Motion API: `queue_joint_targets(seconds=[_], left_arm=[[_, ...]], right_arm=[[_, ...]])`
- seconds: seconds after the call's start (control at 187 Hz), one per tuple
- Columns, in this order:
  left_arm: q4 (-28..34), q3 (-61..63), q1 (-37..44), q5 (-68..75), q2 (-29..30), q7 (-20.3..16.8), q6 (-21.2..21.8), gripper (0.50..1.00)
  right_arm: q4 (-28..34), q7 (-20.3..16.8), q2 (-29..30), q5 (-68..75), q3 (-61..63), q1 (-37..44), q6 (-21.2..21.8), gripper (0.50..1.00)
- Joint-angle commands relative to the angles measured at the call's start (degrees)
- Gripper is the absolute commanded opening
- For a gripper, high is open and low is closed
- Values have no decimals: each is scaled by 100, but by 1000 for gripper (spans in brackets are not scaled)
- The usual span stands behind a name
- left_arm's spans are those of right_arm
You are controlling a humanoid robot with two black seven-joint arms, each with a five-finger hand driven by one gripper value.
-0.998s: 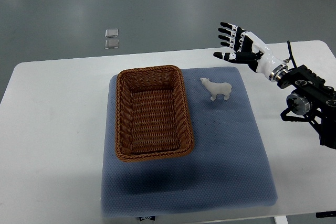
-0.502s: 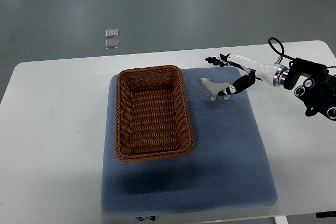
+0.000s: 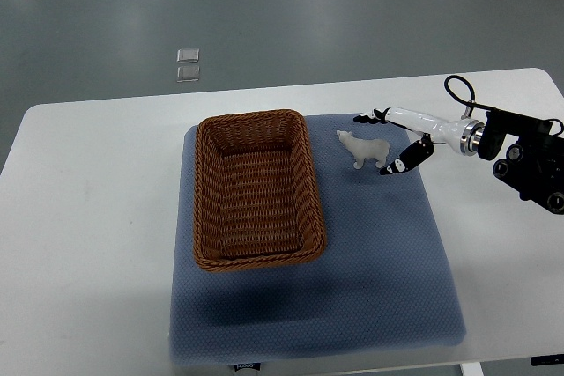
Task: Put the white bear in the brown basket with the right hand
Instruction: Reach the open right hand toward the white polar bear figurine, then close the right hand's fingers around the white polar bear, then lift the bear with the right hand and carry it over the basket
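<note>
A white bear [image 3: 364,149] stands upright on a blue mat [image 3: 370,253] that covers the middle of a white bench [image 3: 88,217]. Its head points toward a brown basket [image 3: 256,189], which sits on the left part of the mat, just beside the bear but apart from it. The basket holds nothing. The right hand [image 3: 401,134] reaches in from the right edge and sits just to the right of the bear's rear. Its fingers [image 3: 366,117] are spread wide, the upper ones stretching above the bear's back and the thumb [image 3: 398,165] angled down near its hind legs. The fingers hold nothing; whether they touch the bear cannot be told.
</note>
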Motion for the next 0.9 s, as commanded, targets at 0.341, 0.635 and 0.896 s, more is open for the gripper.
queue_joint_targets(seconds=[0.341,0.635,0.896], left_arm=[[0,1,1,0,0,0,0,1000],[0,1,1,0,0,0,0,1000],[0,1,1,0,0,0,0,1000]], right_arm=[[-2,-40,37,-80,-141,-21,-78,801],[-2,-58,73,-89,-150,5,-148,736],[-11,-251,90,-212,-255,5,-210,644]])
